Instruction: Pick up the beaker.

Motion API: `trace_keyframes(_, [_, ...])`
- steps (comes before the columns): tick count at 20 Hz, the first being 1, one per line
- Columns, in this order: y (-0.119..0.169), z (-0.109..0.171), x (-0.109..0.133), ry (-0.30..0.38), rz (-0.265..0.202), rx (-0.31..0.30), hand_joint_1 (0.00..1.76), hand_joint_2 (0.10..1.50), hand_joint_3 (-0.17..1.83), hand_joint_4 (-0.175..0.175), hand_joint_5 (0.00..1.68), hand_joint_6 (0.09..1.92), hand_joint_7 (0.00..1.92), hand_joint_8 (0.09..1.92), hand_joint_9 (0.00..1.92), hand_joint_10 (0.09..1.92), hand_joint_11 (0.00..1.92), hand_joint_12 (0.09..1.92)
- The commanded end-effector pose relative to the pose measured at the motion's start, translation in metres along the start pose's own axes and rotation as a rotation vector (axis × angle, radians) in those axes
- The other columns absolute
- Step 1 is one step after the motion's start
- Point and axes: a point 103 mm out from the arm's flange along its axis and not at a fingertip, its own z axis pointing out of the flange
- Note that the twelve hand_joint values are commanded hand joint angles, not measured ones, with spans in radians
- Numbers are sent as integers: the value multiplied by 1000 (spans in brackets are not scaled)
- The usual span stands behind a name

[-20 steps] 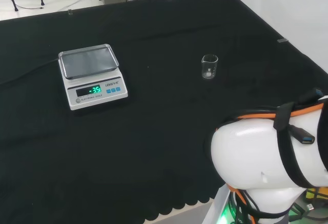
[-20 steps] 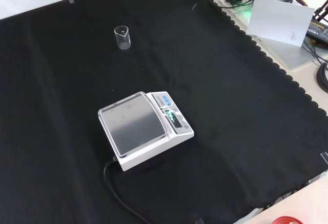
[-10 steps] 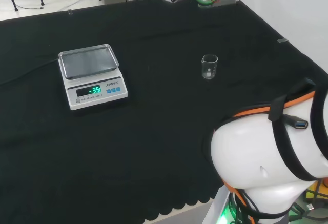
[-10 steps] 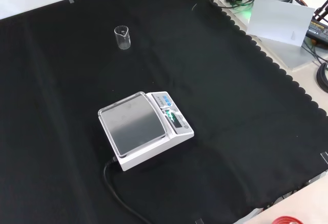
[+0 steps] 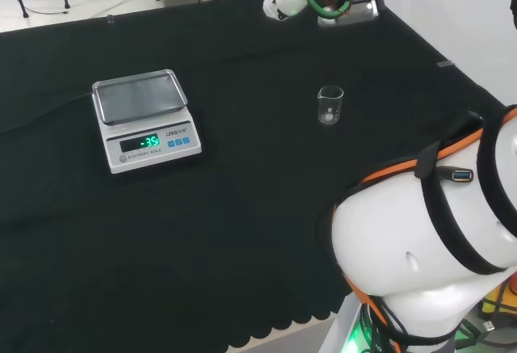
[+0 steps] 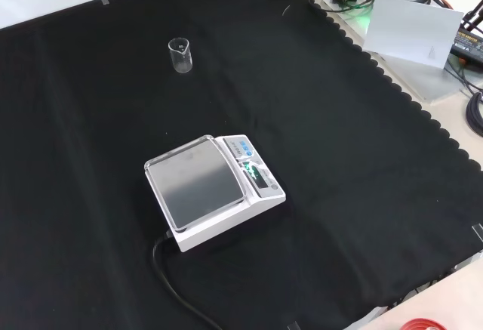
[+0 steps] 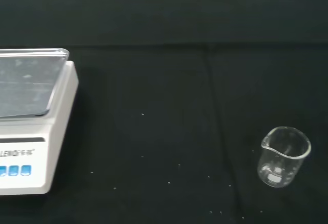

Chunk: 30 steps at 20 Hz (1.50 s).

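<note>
Black cloth (image 6: 362,194) covers most of the bench, and we go by its edges. The scale (image 5: 145,120) sits toward the cloth's left side in the head view, roughly mid-depth, with its cable (image 6: 170,277) running off toward the front view's bottom edge. The beaker (image 5: 330,105) stands upright and empty, alone on bare cloth, well apart from the scale, toward the right edge in the head view and toward the top edge in the front view. The hand (image 5: 284,2) is at the cloth's far edge in the head view, well away from the beaker; we cannot tell its finger state. We judge this the approach step: nothing gripped yet. Next move calls for bringing the hand to the beaker's side and closing around its wall without tipping it.
</note>
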Motion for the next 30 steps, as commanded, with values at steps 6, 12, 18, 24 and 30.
trace_keyframes(6, [26, 44, -55, -33, 55, -46, 765, 750, 528, -47, 454, 374, 368, 693, 467, 803, 47, 1453])
trace_keyframes(12, [46, 72, -63, -76, 32, 28, 768, 751, 529, -47, 457, 399, 379, 685, 481, 789, 63, 1439])
trace_keyframes(18, [59, 97, -72, -58, 23, 67, 769, 752, 529, -47, 463, 413, 382, 684, 486, 788, 66, 1440])
trace_keyframes(24, [71, 109, -88, -54, 34, 98, 772, 754, 530, -48, 472, 430, 389, 686, 497, 789, 71, 1440])
trace_keyframes(30, [75, 127, -96, -6, 31, 84, 778, 755, 533, -49, 470, 475, 396, 687, 506, 784, 83, 1435])
